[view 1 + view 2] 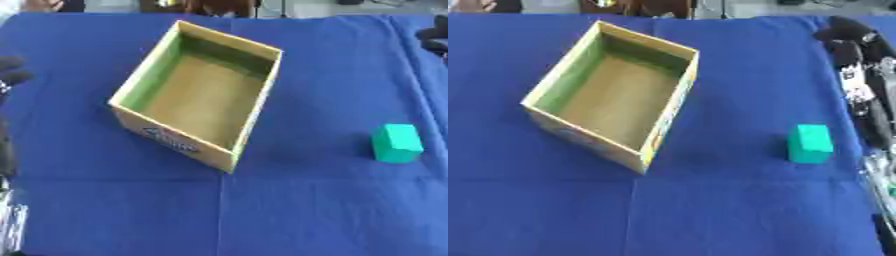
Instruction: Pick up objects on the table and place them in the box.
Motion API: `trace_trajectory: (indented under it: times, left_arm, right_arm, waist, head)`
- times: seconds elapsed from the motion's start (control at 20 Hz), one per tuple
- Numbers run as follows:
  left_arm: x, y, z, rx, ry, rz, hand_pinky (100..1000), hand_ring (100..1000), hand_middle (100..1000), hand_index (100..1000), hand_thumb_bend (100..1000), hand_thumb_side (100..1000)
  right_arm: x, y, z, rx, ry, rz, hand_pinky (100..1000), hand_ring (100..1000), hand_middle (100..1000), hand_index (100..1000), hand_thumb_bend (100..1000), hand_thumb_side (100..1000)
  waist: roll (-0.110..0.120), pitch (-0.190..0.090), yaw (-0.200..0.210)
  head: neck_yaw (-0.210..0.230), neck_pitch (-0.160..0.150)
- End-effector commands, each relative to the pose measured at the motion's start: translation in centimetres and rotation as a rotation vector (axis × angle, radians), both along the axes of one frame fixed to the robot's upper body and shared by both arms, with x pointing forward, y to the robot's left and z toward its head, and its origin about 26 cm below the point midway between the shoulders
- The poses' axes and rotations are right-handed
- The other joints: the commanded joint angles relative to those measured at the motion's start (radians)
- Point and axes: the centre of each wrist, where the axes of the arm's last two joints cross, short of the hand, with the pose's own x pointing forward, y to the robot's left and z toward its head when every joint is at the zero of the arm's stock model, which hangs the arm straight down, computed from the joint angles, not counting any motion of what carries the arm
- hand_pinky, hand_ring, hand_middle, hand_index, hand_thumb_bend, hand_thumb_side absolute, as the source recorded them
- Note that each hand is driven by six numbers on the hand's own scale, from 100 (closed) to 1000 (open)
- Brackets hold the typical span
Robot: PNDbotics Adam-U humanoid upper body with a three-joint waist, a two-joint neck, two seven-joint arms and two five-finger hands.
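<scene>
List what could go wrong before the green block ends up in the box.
1. The green block is small and lies apart from the box, so it may slip out on the carry.
2. The box sits askew on the blue cloth; a bump against its wall could slide it.
3. The right hand must clear the wall.

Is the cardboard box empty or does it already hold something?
Empty: the cardboard box shows only its bare floor; the green block sits outside on the cloth.
</scene>
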Motion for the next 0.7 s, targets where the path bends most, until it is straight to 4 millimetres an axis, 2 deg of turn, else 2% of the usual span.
trace_trajectory:
  times: [0.05,0.1,0.5,0.7]
  left_arm:
    - [-0.2,0.2,0.6,0.003,-0.021,0.012,669,681,703,852,100,1000]
    - [-0.2,0.3,0.6,0.003,-0.021,0.013,669,681,703,852,100,1000]
    - [-0.3,0.4,0.5,0.008,-0.016,0.015,669,681,703,852,100,1000]
    - [-0.3,0.4,0.5,0.012,-0.013,0.017,669,682,703,852,100,1000]
  right_arm:
    - [-0.4,-1.0,1.4,-0.099,-0.045,-0.040,861,976,731,877,194,990]
    - [-0.5,-1.4,1.7,-0.152,-0.051,-0.062,859,974,736,879,249,1000]
    - [-1.3,-3.5,2.5,-0.520,-0.020,-0.198,841,954,776,884,475,1000]
    - [-1.7,-4.4,3.0,-0.741,0.018,-0.239,831,942,788,887,522,1000]
  waist:
    - [-0.001,-0.016,-0.002]
    - [-0.002,-0.017,-0.003]
    - [-0.005,-0.023,-0.009]
    - [-0.006,-0.029,-0.014]
  head:
    - [-0.001,-0.009]
    - [-0.001,-0.008]
    - [0.002,-0.006]
    - [0.005,-0.004]
